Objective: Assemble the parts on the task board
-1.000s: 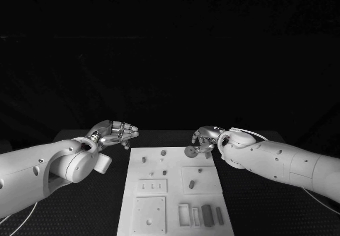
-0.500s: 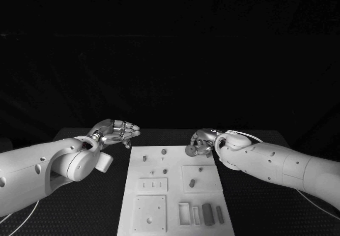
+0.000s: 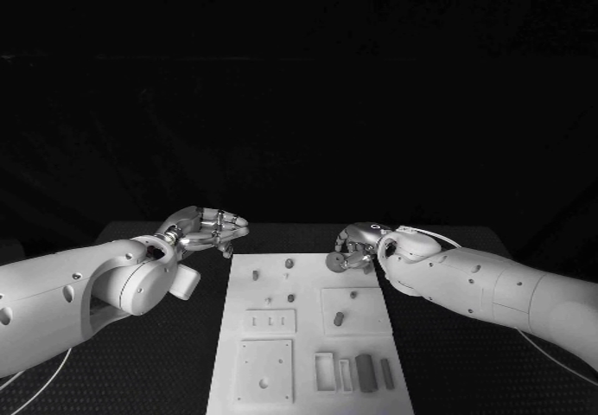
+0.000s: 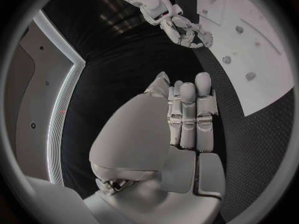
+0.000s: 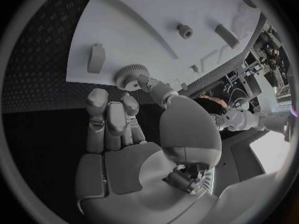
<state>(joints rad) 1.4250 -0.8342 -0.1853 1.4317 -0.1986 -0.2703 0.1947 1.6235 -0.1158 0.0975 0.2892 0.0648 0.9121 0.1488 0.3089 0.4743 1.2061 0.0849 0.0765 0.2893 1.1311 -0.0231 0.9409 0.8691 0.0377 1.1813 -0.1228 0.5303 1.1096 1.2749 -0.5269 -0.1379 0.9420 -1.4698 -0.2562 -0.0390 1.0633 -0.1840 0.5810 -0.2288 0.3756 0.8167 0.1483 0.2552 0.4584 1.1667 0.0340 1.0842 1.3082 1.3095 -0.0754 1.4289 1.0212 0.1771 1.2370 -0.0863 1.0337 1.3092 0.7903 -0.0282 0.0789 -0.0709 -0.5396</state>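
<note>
The white task board (image 3: 312, 341) lies in the middle of the table. My right hand (image 3: 358, 244) is down at the board's far right corner and reaches for a small toothed gear (image 3: 336, 260) with thumb and a finger. In the right wrist view the gear (image 5: 129, 77) sits at the fingertips, resting on the board (image 5: 143, 25). My left hand (image 3: 206, 229) hangs beside the board's far left corner, its fingers curled in and holding nothing. In the left wrist view its fingers (image 4: 187, 114) are folded together, with the right hand (image 4: 184, 29) beyond them.
Small parts stand on the board: short pegs (image 3: 256, 276) near the far end, an oval piece (image 3: 336, 322) in a square recess, and a dark bar (image 3: 365, 373) in slots at the near right. Black table mat (image 3: 461, 363) flanks the board.
The right hand has turned slightly, not yet holding the gear at the board's far right corner. The left hand's fingers have shifted a little. The whole picture has shifted slightly.
</note>
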